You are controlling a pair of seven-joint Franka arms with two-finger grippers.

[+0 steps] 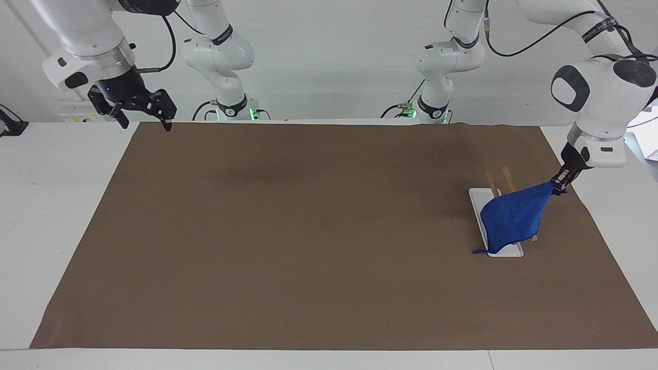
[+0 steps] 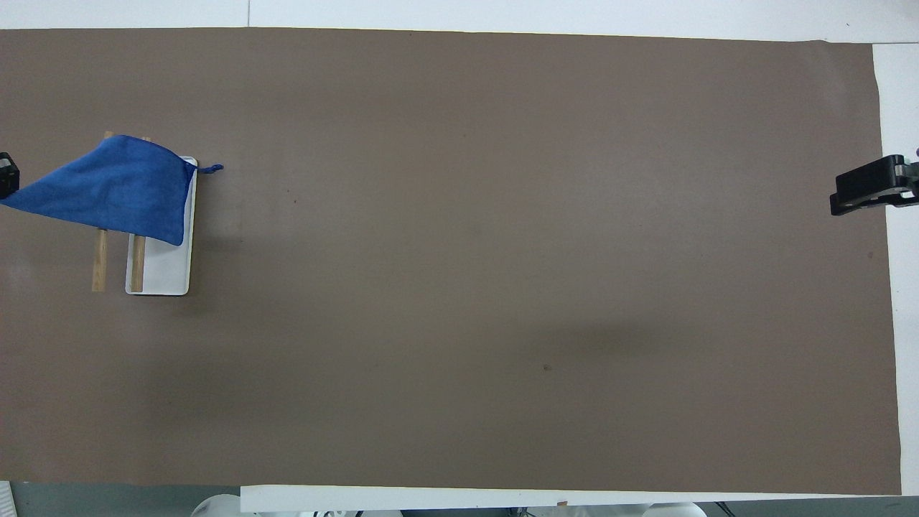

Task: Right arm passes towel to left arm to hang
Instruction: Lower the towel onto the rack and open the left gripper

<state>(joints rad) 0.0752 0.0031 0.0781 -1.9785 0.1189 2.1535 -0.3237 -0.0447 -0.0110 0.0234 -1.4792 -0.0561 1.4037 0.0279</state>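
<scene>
The blue towel (image 1: pixel 514 218) is draped over the two wooden bars (image 1: pixel 508 176) of the white rack (image 1: pixel 506 252), with its loop (image 1: pixel 478 252) hanging beside the rack's base. My left gripper (image 1: pixel 559 182) is shut on one corner of the towel and holds it taut, just past the rack toward the left arm's end of the table. In the overhead view the towel (image 2: pixel 115 190) covers the farther half of the rack (image 2: pixel 165 273), and only the edge of the left gripper (image 2: pixel 6 176) shows. My right gripper (image 1: pixel 144 122) is open and empty, up over the mat's edge at its own end (image 2: pixel 872 194).
A brown mat (image 1: pixel 308 231) covers most of the white table (image 1: pixel 51 205). Both arm bases stand along the table's edge nearest the robots.
</scene>
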